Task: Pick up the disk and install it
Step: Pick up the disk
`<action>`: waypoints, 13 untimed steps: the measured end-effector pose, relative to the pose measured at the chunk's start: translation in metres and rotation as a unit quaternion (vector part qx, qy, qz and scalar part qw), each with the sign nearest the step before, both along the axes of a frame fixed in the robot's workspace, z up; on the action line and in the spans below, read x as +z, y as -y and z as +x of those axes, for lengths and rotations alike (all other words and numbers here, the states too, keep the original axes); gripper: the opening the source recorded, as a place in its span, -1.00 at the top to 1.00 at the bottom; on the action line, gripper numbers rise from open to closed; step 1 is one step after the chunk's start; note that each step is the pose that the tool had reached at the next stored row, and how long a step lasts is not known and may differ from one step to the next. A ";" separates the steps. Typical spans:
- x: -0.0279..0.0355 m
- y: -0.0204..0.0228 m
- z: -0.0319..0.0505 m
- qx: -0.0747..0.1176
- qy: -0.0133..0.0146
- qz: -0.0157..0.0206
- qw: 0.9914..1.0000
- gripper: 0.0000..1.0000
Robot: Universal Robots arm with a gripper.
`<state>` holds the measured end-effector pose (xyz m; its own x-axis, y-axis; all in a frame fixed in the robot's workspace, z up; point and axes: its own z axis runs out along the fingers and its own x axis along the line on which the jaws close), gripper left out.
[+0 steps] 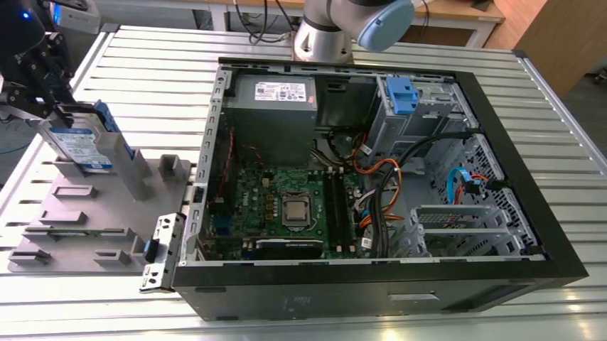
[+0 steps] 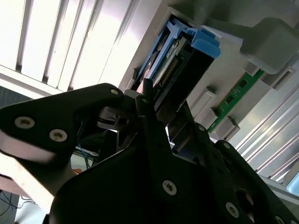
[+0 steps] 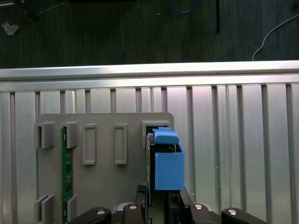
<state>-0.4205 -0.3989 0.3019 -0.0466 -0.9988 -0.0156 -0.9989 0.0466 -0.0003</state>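
The disk [image 1: 84, 145] stands on edge in a slot of the grey fixture plate [image 1: 133, 209]. The plate lies near the edge of the slatted table [image 1: 152, 50] at the exterior view's left, just beside the open computer case [image 1: 379, 284]. The disk's long axis seems to run up and down, with the labelled face turned to the exterior camera. The gripper [image 1: 68, 112] hangs directly above it, at its upper end, so the disk lies straight below the tool. Whether the gripper is spread or already clamped on the disk I cannot tell. The exterior view gives the destination: the case interior, with a grey power supply [image 1: 275, 92] and a bare blue clip [image 1: 403, 96] along its far side. The first wrist view looks straight down and gives the alignment, the gripper [image 3: 158, 200] centred across the disk's narrow edge beside its blue side rail [image 3: 169, 170]. A green memory stick [image 3: 65, 172] sits toward the plate's opposite edge. The second wrist view adds the disk's connector edge [image 2: 170, 65] between the rails.
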 end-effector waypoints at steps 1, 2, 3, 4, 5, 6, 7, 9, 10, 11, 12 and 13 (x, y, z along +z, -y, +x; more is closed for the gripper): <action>0.0000 0.0000 0.0000 0.000 0.000 0.000 1.000 0.22; 0.0006 0.0000 0.0000 0.000 0.000 0.000 1.000 0.22; 0.0014 0.0000 0.0000 0.000 0.000 0.000 1.000 0.22; 0.0021 0.0000 0.0000 0.000 0.000 0.000 1.000 0.22; 0.0023 0.0000 0.0000 0.000 0.000 0.000 1.000 0.22; 0.0023 0.0000 0.0000 0.000 0.000 0.000 1.000 0.22; 0.0023 0.0000 0.0000 0.000 0.000 0.000 1.000 0.22; 0.0025 0.0000 0.0000 -0.001 0.000 0.000 1.000 0.22; 0.0025 0.0000 0.0000 -0.002 0.000 0.000 1.000 0.22; 0.0025 0.0000 0.0000 -0.002 0.000 0.000 1.000 0.22; 0.0025 0.0000 0.0000 -0.002 0.000 0.000 1.000 0.22; 0.0025 0.0000 0.0000 -0.003 0.000 0.000 1.000 0.22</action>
